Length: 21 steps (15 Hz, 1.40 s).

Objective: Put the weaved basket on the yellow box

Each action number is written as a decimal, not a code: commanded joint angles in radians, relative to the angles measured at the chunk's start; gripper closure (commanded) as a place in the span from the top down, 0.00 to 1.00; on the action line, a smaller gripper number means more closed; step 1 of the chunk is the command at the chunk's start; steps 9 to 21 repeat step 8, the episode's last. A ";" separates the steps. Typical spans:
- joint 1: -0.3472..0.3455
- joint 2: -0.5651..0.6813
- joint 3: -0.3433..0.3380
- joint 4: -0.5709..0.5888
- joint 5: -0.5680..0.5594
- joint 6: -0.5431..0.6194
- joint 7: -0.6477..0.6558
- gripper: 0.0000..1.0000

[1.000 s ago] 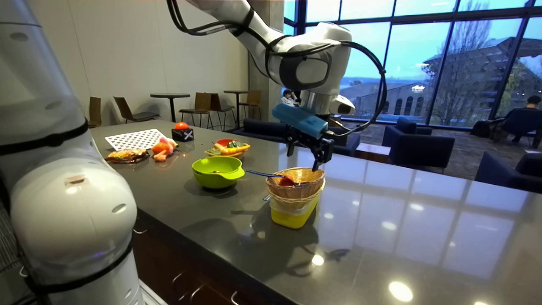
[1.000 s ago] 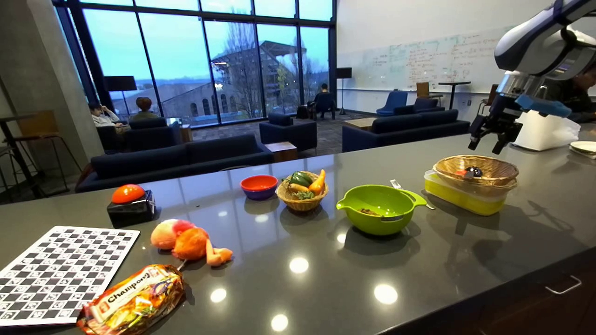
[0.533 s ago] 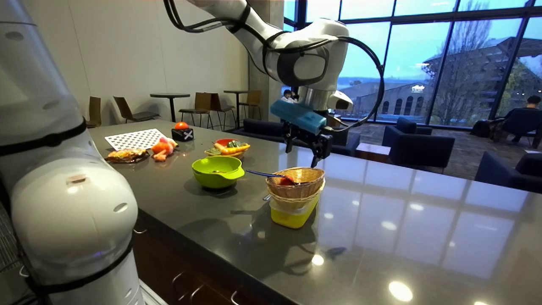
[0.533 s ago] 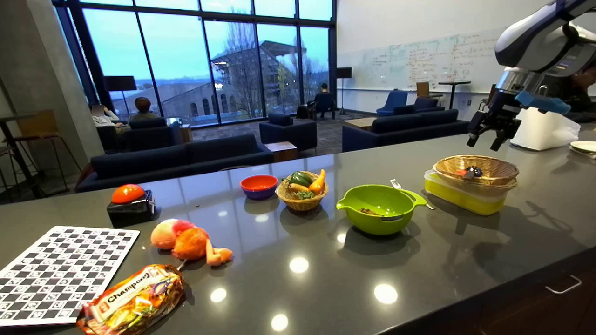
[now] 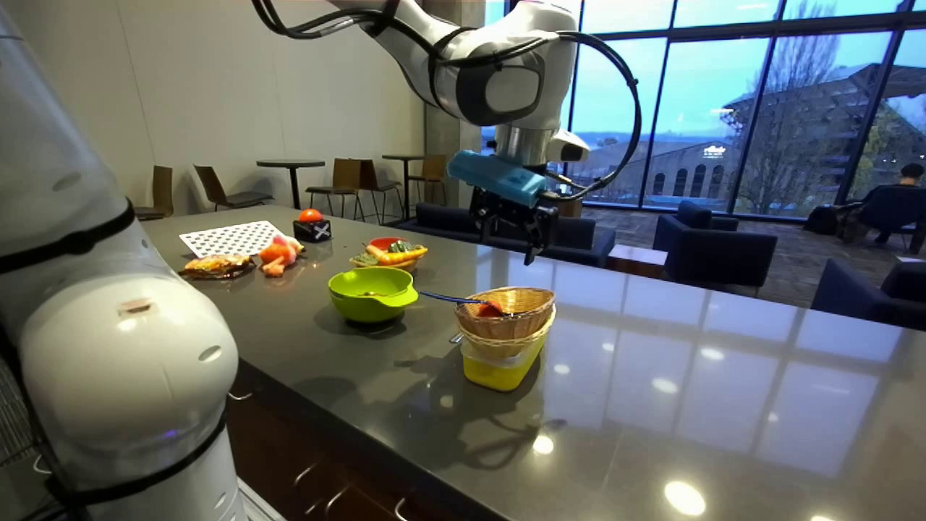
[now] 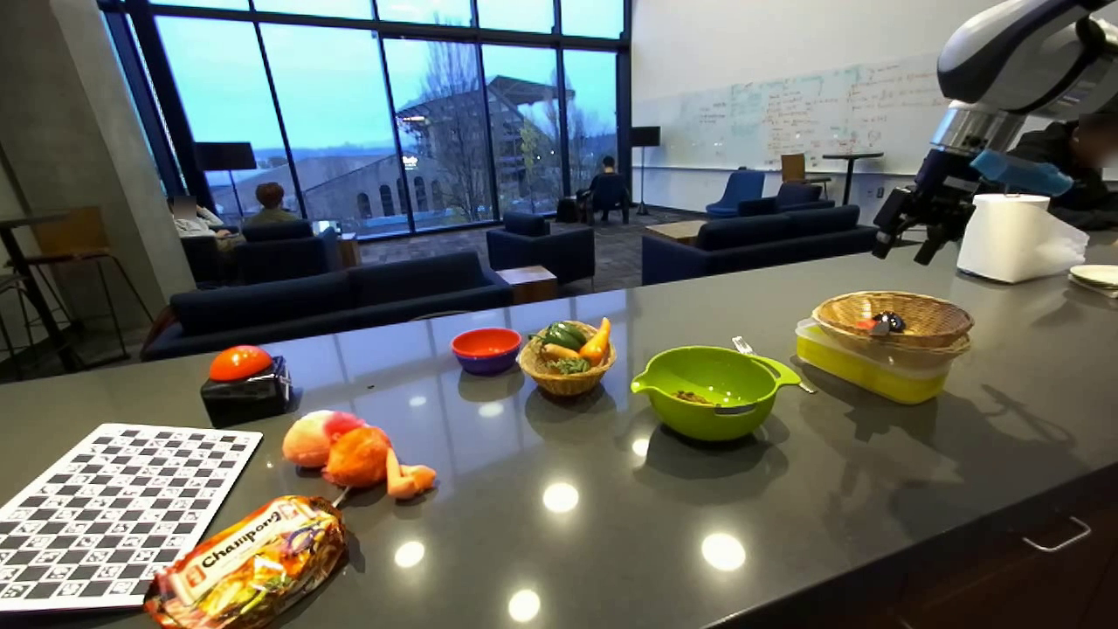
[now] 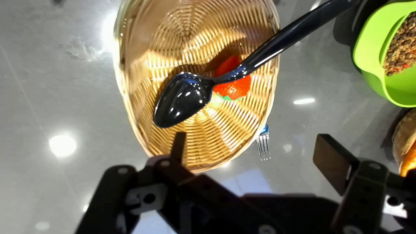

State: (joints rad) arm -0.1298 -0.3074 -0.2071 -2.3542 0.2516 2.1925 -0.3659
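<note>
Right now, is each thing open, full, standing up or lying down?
Claw: open, holding nothing
Woven basket: upright, partly filled
Yellow box: upright, under the woven basket
Dark spoon: lying in the woven basket, sticking out
Fork: lying flat
Green bowl: upright, partly filled
Vegetable basket: upright, filled
Red-and-purple bowl: upright
Champong packet: lying down

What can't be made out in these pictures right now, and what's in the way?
Yellow box: inside hidden by the basket on it, both exterior views.
Spoon: handle end cut off by the top edge, wrist view.
Red thing: partly covered by the spoon, wrist view; what it is, unclear.
Fork: handle hidden by the basket, wrist view.
Whiteboard writing: too small to read, in an exterior view.
</note>
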 commanded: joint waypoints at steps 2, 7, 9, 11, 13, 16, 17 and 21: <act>0.027 -0.005 0.004 0.002 -0.010 0.008 0.002 1.00; 0.049 0.001 0.002 0.001 -0.002 0.028 -0.010 1.00; 0.055 0.001 0.003 0.001 -0.002 0.034 -0.015 1.00; 0.055 0.001 0.003 0.001 -0.002 0.034 -0.015 1.00; 0.055 0.001 0.003 0.001 -0.002 0.034 -0.015 1.00; 0.055 0.001 0.003 0.001 -0.002 0.034 -0.015 1.00; 0.055 0.001 0.003 0.001 -0.002 0.034 -0.015 1.00; 0.055 0.001 0.003 0.001 -0.002 0.034 -0.015 1.00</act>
